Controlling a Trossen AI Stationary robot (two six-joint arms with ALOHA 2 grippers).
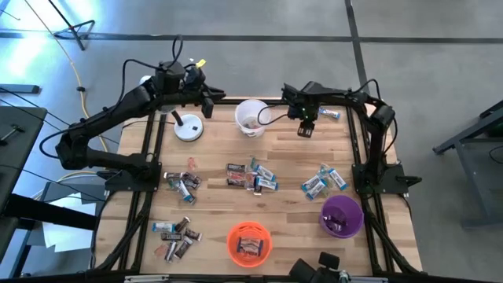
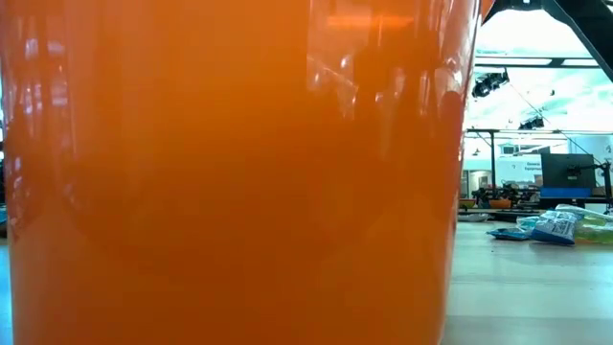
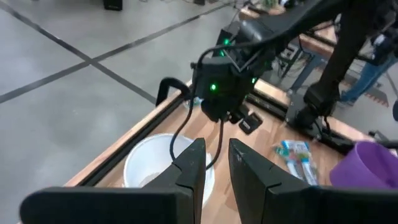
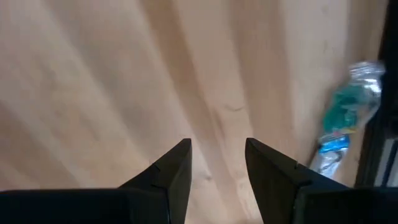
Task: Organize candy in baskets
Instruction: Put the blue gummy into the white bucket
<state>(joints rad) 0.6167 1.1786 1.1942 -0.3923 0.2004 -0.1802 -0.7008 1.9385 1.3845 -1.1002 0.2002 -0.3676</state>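
The white basket [image 1: 251,118] stands near the table's far edge, the orange basket [image 1: 249,242] at the near edge and the purple basket [image 1: 342,216] toward the near right. Candy lies in loose heaps [image 1: 251,177] [image 1: 181,182] [image 1: 322,182] [image 1: 177,236] across the middle and near left. My left gripper [image 1: 208,98] [image 3: 217,163] hovers nearly closed just left of the white basket [image 3: 155,165]. My right gripper [image 1: 305,127] [image 4: 217,152] hangs open over bare wood right of that basket. One blue-silver candy [image 4: 345,118] [image 1: 328,114] lies beside it.
A white lamp base [image 1: 187,126] with a dark stem sits left of the white basket, close to my left arm. The orange basket [image 2: 239,172] fills nearly the whole low view; blue wrappers [image 2: 556,225] show at its right. Bare wood lies between the white basket and the heaps.
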